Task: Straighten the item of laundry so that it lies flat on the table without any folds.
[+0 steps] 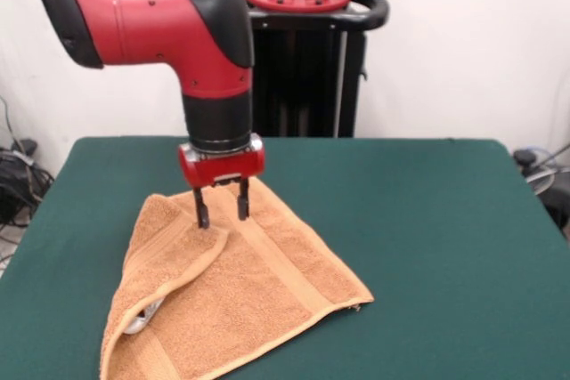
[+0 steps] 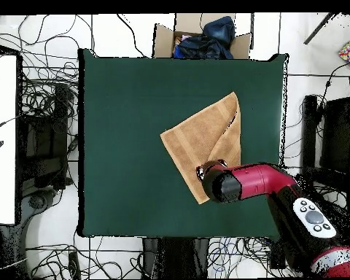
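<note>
The orange-tan towel (image 1: 249, 295) lies on the dark green table (image 1: 427, 220), left of centre and near the front edge in the front view. Its left side is folded over in a long flap, and a small silvery object (image 1: 142, 319) shows under the flap. My gripper (image 1: 222, 211) points straight down over the towel's far corner, fingers apart with nothing between them, tips at the cloth by the flap's upper end. In the overhead view the towel (image 2: 203, 135) lies as a partly folded diamond, and the arm covers part of its lower right edge.
The robot pedestal (image 1: 303, 60) stands behind the table's far edge. In the overhead view a cardboard box of dark clothes (image 2: 200, 38) sits just beyond the table's top edge. Cables lie on the floor around the table, and a white bench (image 2: 1, 138) stands at the left.
</note>
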Controlling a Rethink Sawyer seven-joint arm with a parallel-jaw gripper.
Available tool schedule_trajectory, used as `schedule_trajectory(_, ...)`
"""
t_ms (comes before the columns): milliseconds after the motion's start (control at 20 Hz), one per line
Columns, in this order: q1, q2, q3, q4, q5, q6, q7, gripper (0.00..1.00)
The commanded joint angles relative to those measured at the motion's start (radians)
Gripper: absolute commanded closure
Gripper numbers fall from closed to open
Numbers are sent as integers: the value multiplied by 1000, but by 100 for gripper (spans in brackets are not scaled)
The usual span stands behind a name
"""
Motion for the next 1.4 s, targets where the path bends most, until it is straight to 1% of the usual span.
schedule_trajectory(50,42,89,-19,-32,-85,-77,15,0)
schedule_trajectory(750,44,137,-22,-85,-95,-87,7,0)
schedule_trajectory(1400,36,146,-14,-106,-95,-81,-9,0)
